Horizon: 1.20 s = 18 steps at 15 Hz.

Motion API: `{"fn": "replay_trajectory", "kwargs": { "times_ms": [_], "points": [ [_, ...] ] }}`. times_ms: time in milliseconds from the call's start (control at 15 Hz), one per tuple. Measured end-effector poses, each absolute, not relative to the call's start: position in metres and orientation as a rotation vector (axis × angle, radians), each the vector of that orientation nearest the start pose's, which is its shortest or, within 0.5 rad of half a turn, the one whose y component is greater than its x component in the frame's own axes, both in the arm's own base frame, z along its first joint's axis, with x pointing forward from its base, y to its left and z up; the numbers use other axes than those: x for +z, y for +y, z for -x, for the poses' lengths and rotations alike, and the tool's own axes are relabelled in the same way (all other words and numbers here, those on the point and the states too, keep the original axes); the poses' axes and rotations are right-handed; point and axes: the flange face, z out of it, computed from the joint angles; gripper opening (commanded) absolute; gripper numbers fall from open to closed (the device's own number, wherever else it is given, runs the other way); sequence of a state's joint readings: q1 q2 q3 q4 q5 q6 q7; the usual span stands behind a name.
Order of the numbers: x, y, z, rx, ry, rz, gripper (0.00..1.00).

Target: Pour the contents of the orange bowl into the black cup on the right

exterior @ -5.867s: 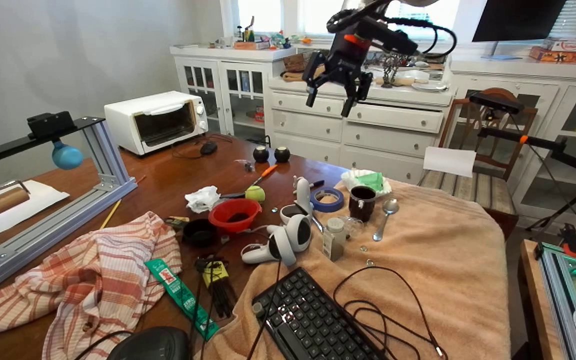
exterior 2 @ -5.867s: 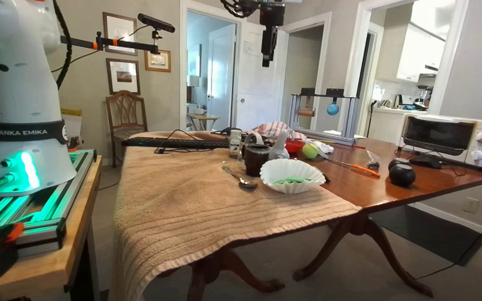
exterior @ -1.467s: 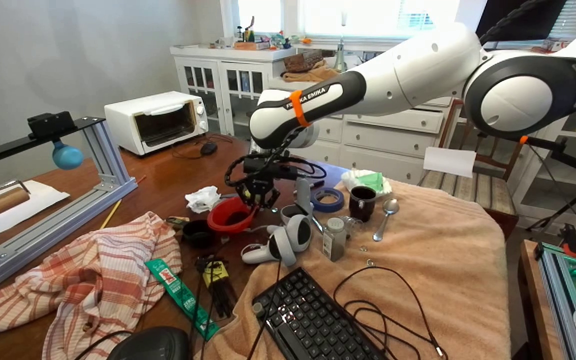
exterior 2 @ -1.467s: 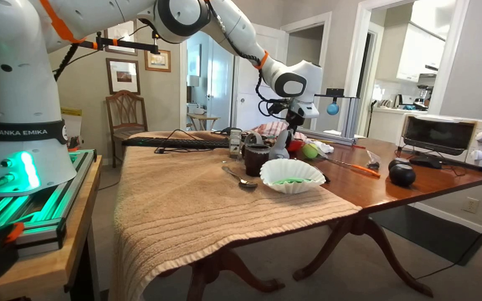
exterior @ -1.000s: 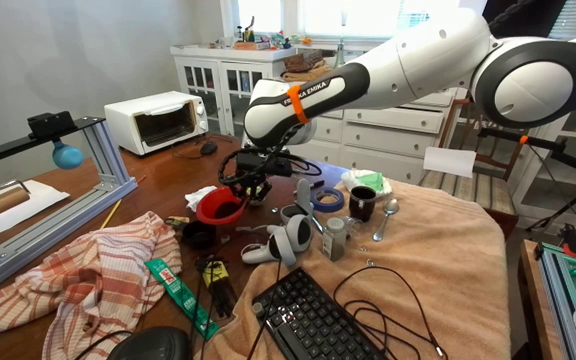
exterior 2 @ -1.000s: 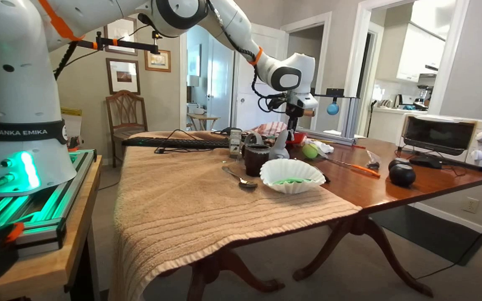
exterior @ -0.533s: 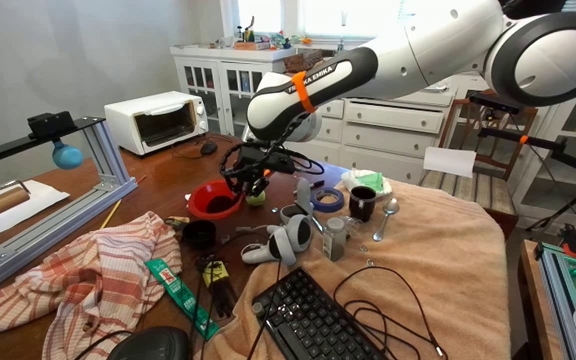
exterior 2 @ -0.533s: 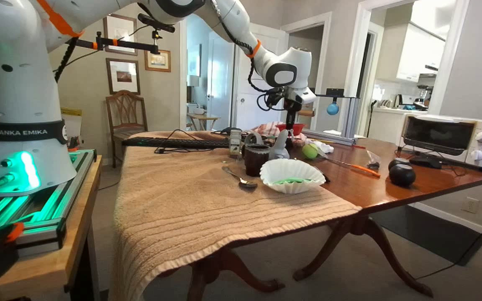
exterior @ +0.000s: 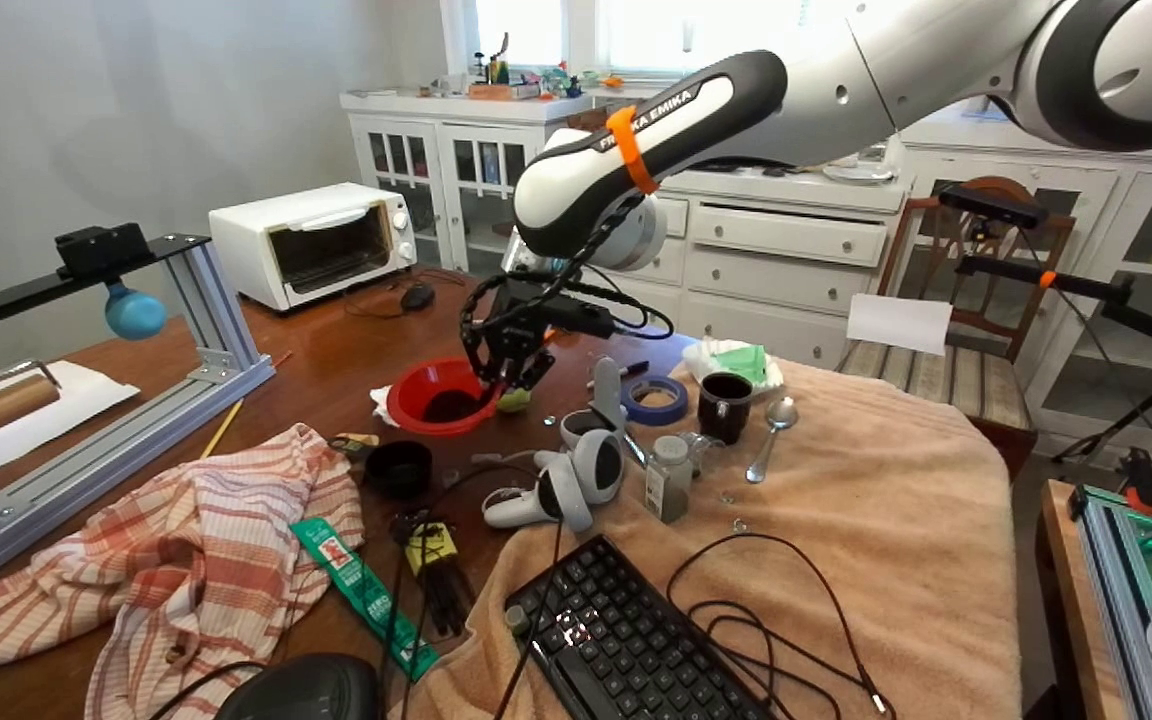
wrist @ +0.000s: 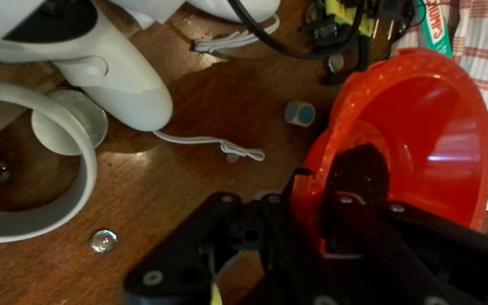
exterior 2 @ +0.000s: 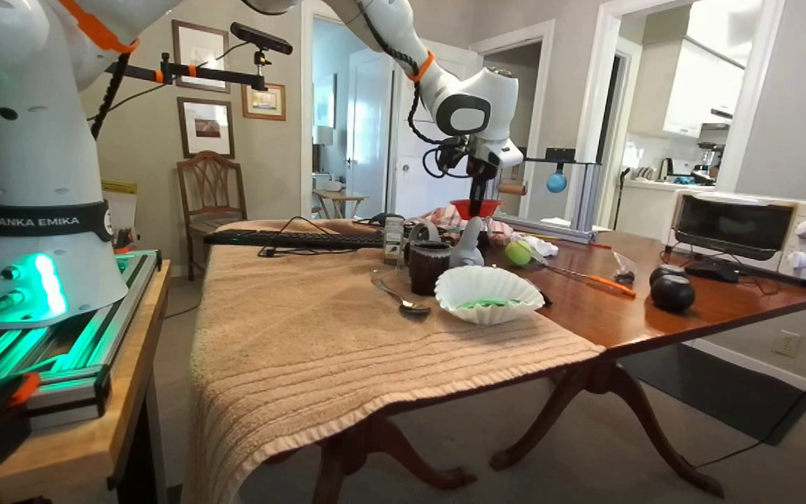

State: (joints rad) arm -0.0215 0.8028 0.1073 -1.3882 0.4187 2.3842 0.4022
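Note:
The orange bowl (exterior: 414,388) hangs above the tabletop with dark grainy contents (wrist: 360,169) in its bottom. My gripper (exterior: 501,385) is shut on the rim nearest the arm, one finger inside the bowl and one outside. In the wrist view the bowl's wall (wrist: 439,123) fills the right side, and the pinched rim runs between my gripper (wrist: 318,199)'s fingers. The bowl (exterior 2: 490,207) also shows behind the fingers in an exterior view. On the tan towel, to the right of the bowl, the black cup (exterior: 725,408) stands upright; its inside looks dark. The wrist view does not show it.
White controllers (exterior: 598,465) and a glass shaker (exterior: 669,478) stand between bowl and black cup. A blue tape roll (exterior: 676,402), a spoon (exterior: 764,445) and a white paper filter (exterior 2: 490,294) lie around the cup. A small black dish (exterior: 399,468) sits below the bowl's near side.
Earlier the gripper hung open high over the table and the bowl rested on it. Since then it has closed on the rim and lifted the bowl, which lately shifts slightly toward the black cup.

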Motion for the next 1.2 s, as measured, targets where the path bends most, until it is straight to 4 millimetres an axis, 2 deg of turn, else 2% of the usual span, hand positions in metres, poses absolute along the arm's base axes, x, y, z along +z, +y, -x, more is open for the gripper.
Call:
{"fn": "replay_trajectory", "kwargs": {
  "times_ms": [67, 133, 733, 933, 1200],
  "points": [
    [0.253, 0.051, -0.748, -0.116, 0.850, 2.584, 0.06],
    [0.255, 0.051, -0.745, -0.112, 0.850, 2.586, 0.02],
    [0.263, 0.049, -0.742, -0.106, 0.857, 2.554, 0.02],
    [0.268, 0.053, -0.729, -0.064, 0.852, 2.489, 0.02],
    [0.268, 0.054, -0.701, 0.025, 0.908, 2.424, 0.02]
  ]
}}
